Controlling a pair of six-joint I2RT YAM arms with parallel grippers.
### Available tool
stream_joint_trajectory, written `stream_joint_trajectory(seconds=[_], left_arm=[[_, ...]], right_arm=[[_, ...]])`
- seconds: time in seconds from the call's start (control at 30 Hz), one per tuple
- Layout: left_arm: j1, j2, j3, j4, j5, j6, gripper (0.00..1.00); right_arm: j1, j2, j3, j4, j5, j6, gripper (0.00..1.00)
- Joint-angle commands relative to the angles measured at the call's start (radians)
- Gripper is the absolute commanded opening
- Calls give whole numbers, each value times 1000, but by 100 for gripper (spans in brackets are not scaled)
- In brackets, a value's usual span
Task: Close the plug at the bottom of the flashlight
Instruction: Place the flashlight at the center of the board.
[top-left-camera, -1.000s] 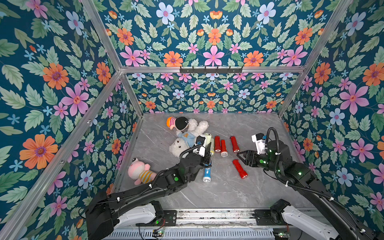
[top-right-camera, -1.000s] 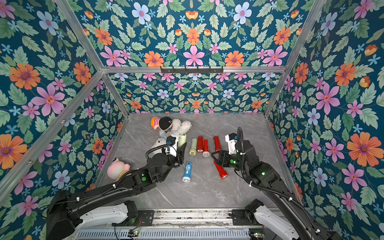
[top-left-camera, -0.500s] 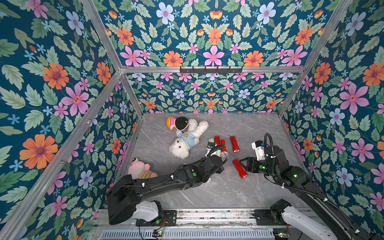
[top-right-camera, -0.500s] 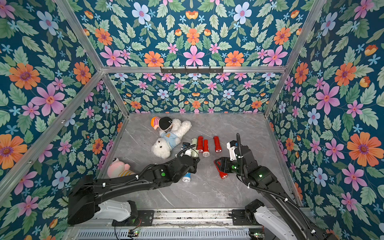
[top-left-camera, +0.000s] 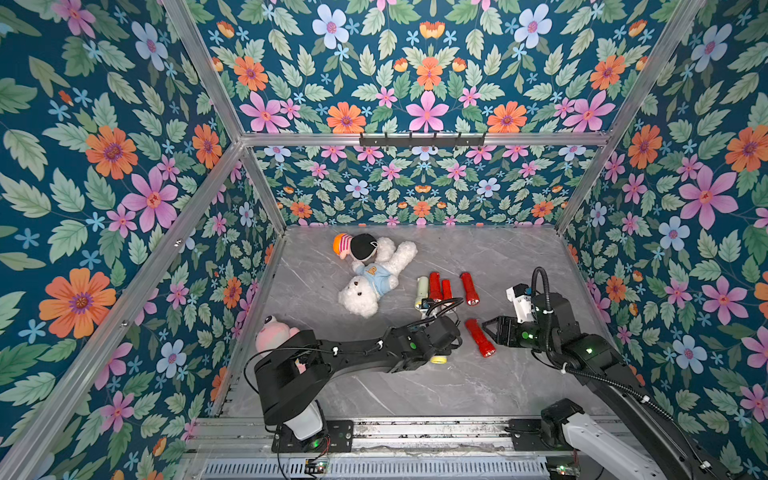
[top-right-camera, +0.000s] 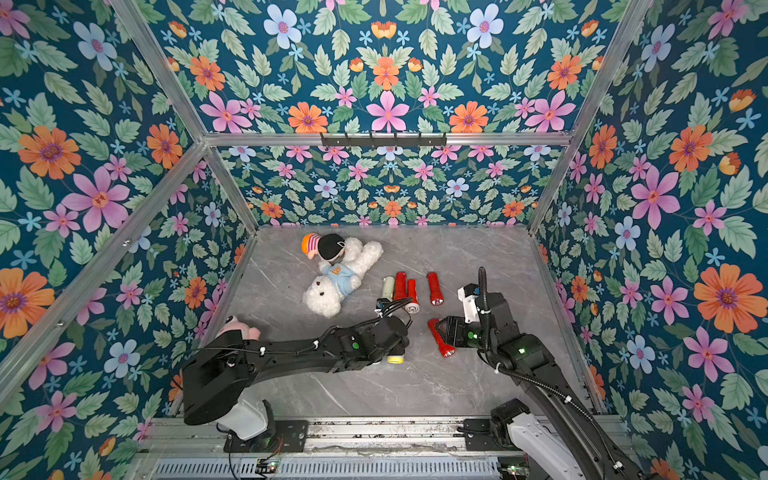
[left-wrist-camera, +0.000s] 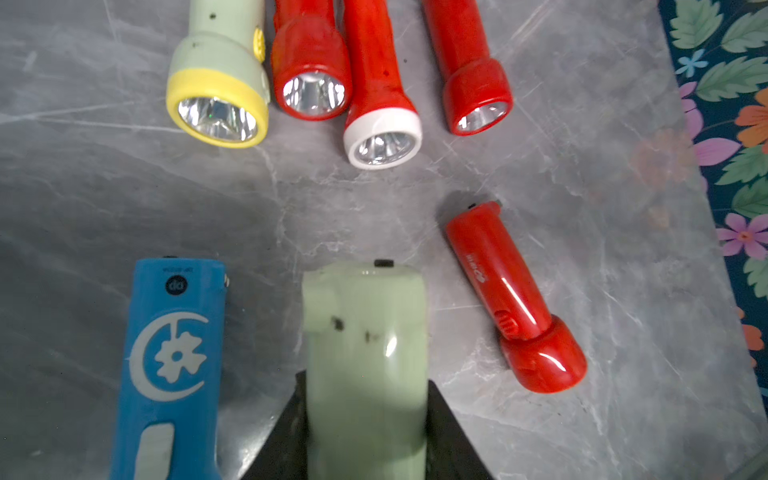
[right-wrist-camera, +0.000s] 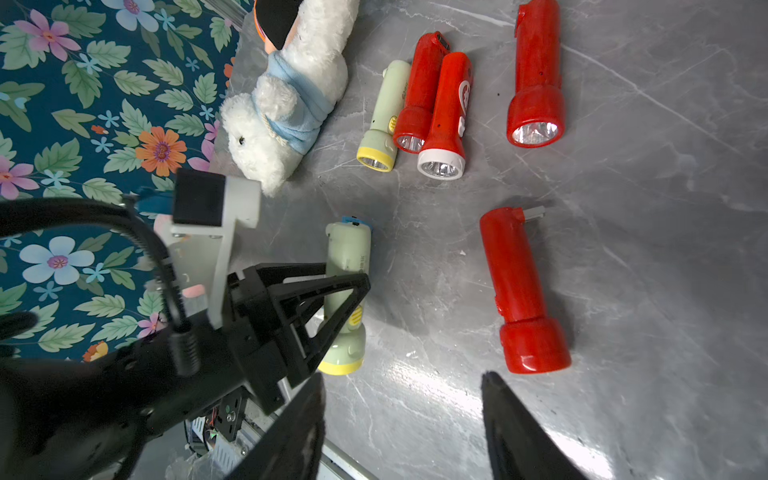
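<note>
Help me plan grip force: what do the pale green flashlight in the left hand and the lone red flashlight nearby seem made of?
The pale green flashlight looks like moulded plastic, semi-gloss: soft highlight, dark scuffs. The lone red flashlight looks like hard plastic, glossier: sharp white glints along barrel and head.

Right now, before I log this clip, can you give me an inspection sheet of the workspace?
Surface: grey marble-look table, no spill seen.
Job's things: pale green flashlight in the left claw; lone red flashlight lying flat, plug sticking out at its base.
Clutter: blue flashlight, row of four flashlights, white bear, doll, pink plush.
Claws: left claw shut on the pale green flashlight; right claw open, empty, near the lone red flashlight.
Cables: black wrist cables looped, no snag seen.
Surroundings: floral walls, aluminium frame.
</note>
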Motion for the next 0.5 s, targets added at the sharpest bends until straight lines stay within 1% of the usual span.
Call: stream_joint_trajectory(seconds=[0.0,0.17,0.47], left_arm=[[21,15,-24,72,29,-45,0],[52,42,-42,104,68,-48,0],[65,91,-28,108,105,-41,0]], right_arm=[[-10,1,0,-6,-40,-28,61],[-18,8,-1,-5,-50,-42,61],[-29,38,-15,24,-86,-38,61]])
